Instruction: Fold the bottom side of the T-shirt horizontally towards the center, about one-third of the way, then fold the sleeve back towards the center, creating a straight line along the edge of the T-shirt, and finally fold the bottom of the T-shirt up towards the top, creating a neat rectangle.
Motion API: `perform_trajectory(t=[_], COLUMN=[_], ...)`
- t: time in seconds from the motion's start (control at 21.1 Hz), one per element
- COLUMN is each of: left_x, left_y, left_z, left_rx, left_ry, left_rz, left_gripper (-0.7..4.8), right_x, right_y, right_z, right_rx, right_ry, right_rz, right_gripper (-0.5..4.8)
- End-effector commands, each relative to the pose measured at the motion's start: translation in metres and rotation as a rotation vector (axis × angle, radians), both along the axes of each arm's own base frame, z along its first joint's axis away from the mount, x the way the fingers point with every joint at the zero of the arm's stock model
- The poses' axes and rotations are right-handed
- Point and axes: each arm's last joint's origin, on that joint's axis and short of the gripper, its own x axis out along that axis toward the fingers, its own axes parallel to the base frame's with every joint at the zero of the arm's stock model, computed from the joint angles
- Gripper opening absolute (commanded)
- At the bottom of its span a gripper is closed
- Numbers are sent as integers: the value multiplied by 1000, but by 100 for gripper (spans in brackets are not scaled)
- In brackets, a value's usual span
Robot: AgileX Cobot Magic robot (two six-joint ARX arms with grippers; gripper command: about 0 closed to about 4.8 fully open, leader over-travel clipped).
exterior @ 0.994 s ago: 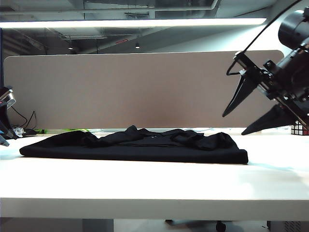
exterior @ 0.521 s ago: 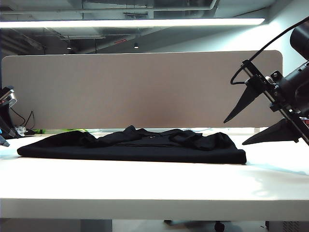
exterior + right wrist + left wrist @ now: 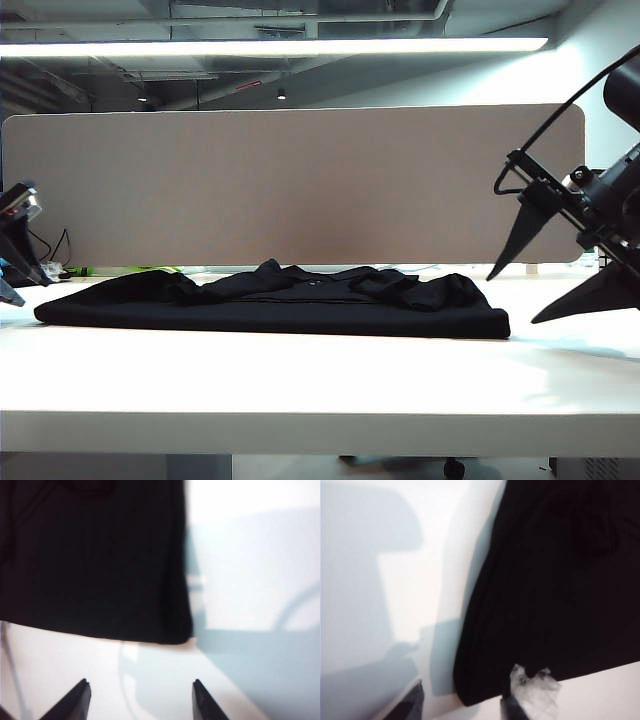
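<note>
T-shirt (image 3: 270, 300) lies on white table (image 3: 320, 380) between left claw (image 3: 462, 707) and right claw (image 3: 545, 290).

— What sort of place is this?

— An open-plan office or lab workspace. A beige fabric divider panel (image 3: 295, 185) stands along the far edge of a white tabletop (image 3: 320, 375), as on a shared desk.

— And overhead?

— A long fluorescent strip light (image 3: 275, 46) hangs beneath an exposed ceiling of bare pipes and ducts (image 3: 300, 15). Cables (image 3: 55, 250) trail at the far left behind the desk, and a chair's caster wheel (image 3: 456, 467) shows under it.
</note>
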Motion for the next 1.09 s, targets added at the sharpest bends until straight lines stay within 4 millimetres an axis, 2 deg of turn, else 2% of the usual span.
perform_trajectory(t=[0.05,0.33,0.66,1.09], left_x=[5,10,8,8], left_y=[-8,-27,-26,-27], left_z=[4,1,1,-9], left_rx=[33,125,121,121], left_ry=[-28,-9,11,64], left_rz=[-7,-36,-33,-25], left_gripper=[189,189,189,189], right_x=[0,1,9,13], right_y=[-1,-1,11,17], right_z=[0,-10,-28,-27], right_rx=[-50,-58,-39,2], right_ry=[0,39,66,28], right_rz=[-24,-13,12,9], right_gripper=[275,276,286,285])
